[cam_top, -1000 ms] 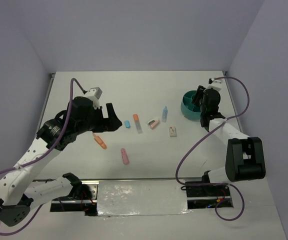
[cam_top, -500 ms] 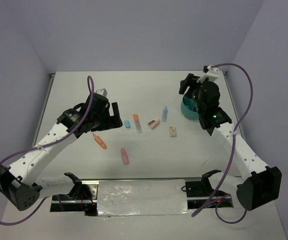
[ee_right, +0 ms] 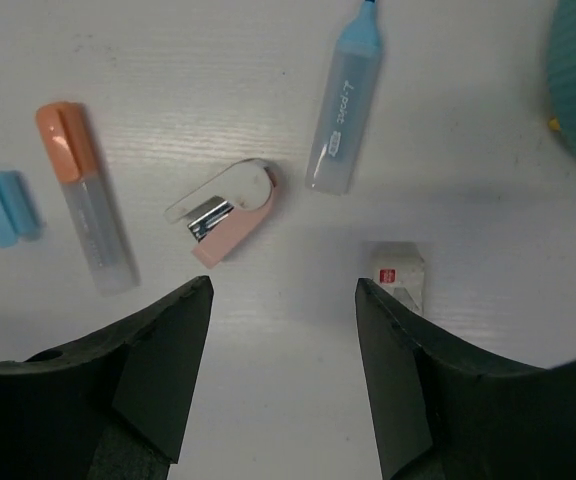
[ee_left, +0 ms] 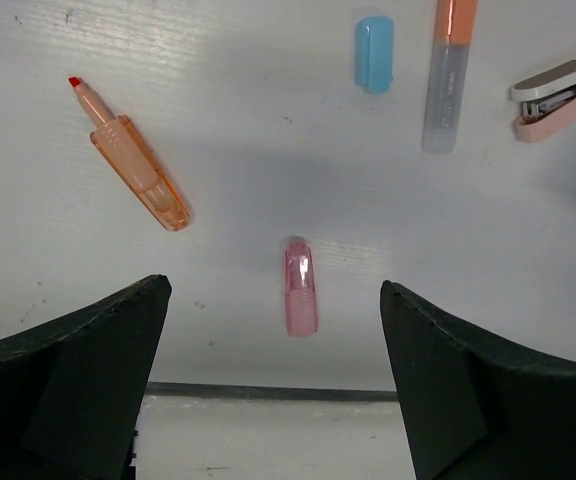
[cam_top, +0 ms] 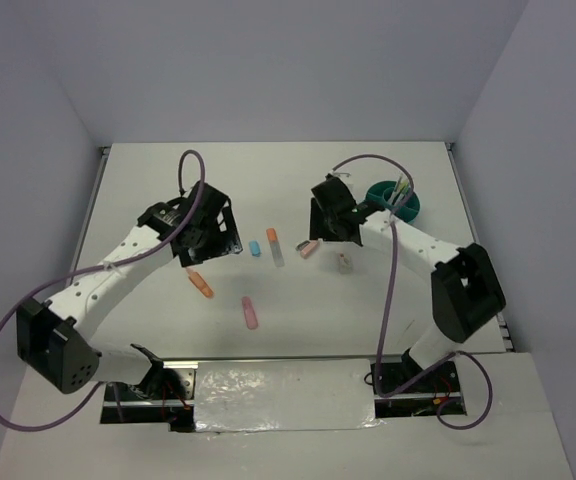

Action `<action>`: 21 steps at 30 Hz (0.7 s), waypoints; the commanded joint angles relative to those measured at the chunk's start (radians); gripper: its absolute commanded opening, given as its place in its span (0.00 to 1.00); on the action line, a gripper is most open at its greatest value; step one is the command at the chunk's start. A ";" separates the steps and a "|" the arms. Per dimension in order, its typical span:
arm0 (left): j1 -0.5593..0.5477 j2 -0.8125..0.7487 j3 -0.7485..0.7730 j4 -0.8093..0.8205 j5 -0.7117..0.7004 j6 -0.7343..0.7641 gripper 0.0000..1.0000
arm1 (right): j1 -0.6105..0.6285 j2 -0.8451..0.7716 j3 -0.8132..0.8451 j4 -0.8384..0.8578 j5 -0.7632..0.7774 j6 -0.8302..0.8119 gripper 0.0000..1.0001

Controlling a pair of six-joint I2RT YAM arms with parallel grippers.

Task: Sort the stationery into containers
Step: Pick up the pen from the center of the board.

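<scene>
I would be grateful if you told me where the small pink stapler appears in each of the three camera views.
Top external: the pink stapler lies mid-table, just right of the orange-capped pen.
Left wrist: at the upper right edge.
Right wrist: left of centre, its open end pointing lower left.
Shared landmark: the orange-capped pen lies just left of the stapler in every view.

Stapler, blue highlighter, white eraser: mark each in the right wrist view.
Stapler (ee_right: 228,210): right wrist view, its middle.
Blue highlighter (ee_right: 345,118): right wrist view, the barrel label.
White eraser (ee_right: 398,275): right wrist view, its centre.
</scene>
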 commanded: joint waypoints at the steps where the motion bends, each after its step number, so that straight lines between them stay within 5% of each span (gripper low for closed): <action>1: 0.004 0.060 0.081 -0.034 -0.011 -0.020 0.99 | -0.006 0.109 0.150 -0.080 0.037 0.005 0.66; 11: 0.002 -0.012 0.087 -0.068 0.021 0.027 0.99 | -0.113 0.387 0.434 -0.202 0.047 0.030 0.60; 21: 0.004 -0.052 0.078 -0.094 0.018 0.046 0.97 | -0.148 0.479 0.385 -0.142 -0.038 0.017 0.60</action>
